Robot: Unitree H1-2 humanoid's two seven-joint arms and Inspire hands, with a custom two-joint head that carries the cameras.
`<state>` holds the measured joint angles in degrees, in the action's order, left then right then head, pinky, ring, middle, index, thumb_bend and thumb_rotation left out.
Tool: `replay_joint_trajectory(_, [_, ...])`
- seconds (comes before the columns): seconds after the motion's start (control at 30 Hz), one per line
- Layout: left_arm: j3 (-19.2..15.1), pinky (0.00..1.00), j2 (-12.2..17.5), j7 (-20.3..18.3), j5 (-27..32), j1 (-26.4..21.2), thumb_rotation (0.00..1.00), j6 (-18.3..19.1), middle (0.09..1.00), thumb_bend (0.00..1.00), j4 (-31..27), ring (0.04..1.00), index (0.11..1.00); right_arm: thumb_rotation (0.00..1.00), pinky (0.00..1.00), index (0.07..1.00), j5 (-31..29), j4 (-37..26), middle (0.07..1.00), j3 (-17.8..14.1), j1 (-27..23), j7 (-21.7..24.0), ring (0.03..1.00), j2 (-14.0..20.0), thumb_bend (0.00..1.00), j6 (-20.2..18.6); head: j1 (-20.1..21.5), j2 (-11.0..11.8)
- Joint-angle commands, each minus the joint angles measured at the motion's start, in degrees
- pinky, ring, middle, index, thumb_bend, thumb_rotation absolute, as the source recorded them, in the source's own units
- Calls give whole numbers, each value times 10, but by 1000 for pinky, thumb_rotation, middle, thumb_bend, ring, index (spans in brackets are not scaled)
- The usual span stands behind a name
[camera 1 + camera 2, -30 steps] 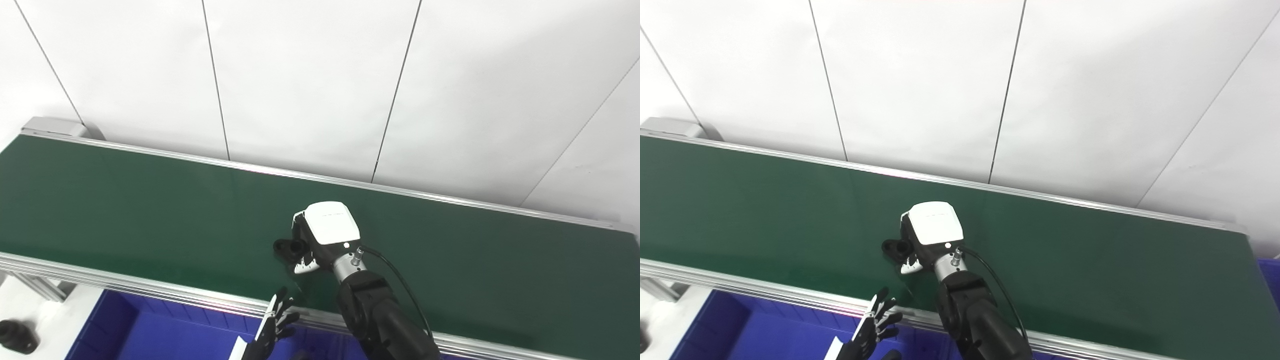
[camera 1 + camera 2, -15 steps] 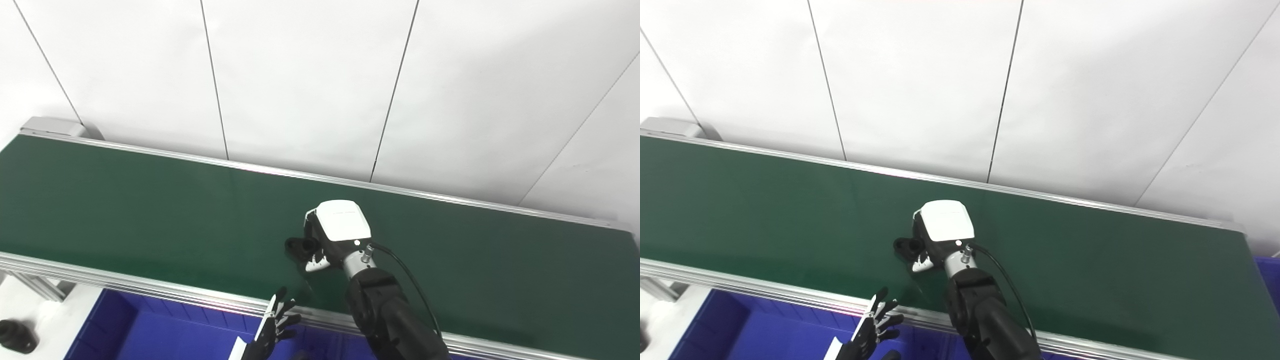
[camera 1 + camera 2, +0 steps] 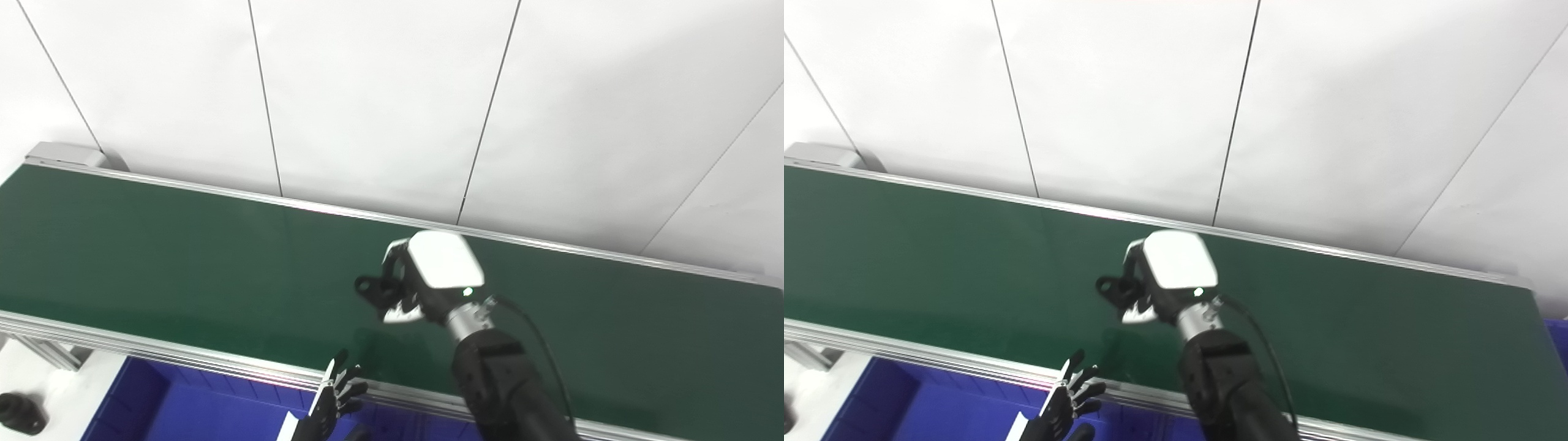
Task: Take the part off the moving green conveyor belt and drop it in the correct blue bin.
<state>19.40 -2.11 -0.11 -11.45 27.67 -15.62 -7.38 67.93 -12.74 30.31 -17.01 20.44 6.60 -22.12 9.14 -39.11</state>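
Right robot hand [image 3: 429,278] grips black part [image 3: 372,289] above green belt [image 3: 153,245]; left robot hand [image 3: 334,398] open, fingers spread.

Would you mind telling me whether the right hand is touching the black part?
Touching: in the left eye view the right hand has its fingers closed around the black part.

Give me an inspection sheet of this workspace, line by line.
Surface: green conveyor belt, metal side rails.
Job's things: black part held in the right hand, lifted above the belt; blue bin below the near rail.
Clutter: dark round object on the white surface at far left.
Hands: right hand shut on the part; left hand open over the bin.
Cables: black cable along the right forearm.
Surroundings: white panelled wall.
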Motion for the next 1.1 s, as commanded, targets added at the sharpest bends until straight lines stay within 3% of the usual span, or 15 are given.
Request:
replay_joint_trajectory(0.0, [2, 812, -2, -7, 15, -1, 855, -1, 930, 553, -28, 853, 1000, 134, 106, 489, 29, -57, 263, -14, 4, 28, 169, 11, 511, -4, 8, -3])
replay_joint_trajectory(0.1, [-4, 823, 3, -13, 23, -2, 868, 13, 932, 547, -39, 854, 1000, 133, 91, 488, 52, -90, 244, -25, 21, 60, 154, 12, 513, -2, 31, -14])
replay_joint_trajectory(0.2, [-14, 817, 16, -18, 22, -6, 924, 15, 930, 562, -45, 857, 1000, 132, 99, 490, 90, -146, 258, -38, 48, 119, 165, 19, 513, 8, 82, -31])
replay_joint_trajectory(0.23, [-16, 824, 20, -20, 23, -7, 935, 15, 933, 567, -46, 860, 1000, 132, 101, 490, 103, -159, 263, -42, 55, 135, 168, 18, 513, 12, 82, -31])
replay_joint_trajectory(0.27, [-20, 830, 27, -25, 27, -8, 945, 19, 936, 571, -52, 864, 1000, 133, 103, 490, 119, -173, 267, -45, 62, 156, 171, 14, 513, 14, 122, -41])
replay_joint_trajectory(0.5, [-51, 991, 74, -61, 91, -25, 1000, 61, 975, 612, -97, 942, 1000, 133, 120, 487, 221, -252, 298, -79, 89, 315, 196, -46, 513, 41, 290, -85])
replay_joint_trajectory(0.7, [-83, 1000, 98, -89, 178, -38, 1000, 113, 997, 622, -114, 980, 1000, 128, 111, 489, 264, -322, 276, -134, 129, 394, 182, -92, 514, 84, 359, -94])
replay_joint_trajectory(0.8, [-98, 1000, 105, -94, 188, -44, 993, 125, 996, 627, -115, 972, 1000, 133, 124, 489, 285, -368, 300, -164, 161, 437, 197, -114, 513, 119, 373, -98])
replay_joint_trajectory(0.93, [-112, 1000, 117, -104, 202, -55, 999, 137, 997, 594, -116, 958, 1000, 132, 155, 491, 309, -409, 334, -193, 205, 454, 226, -163, 512, 153, 397, -113])
replay_joint_trajectory(1.07, [-123, 1000, 127, -115, 223, -73, 962, 167, 985, 589, -124, 953, 1000, 133, 119, 489, 333, -417, 296, -186, 277, 417, 190, -213, 514, 177, 424, -129])
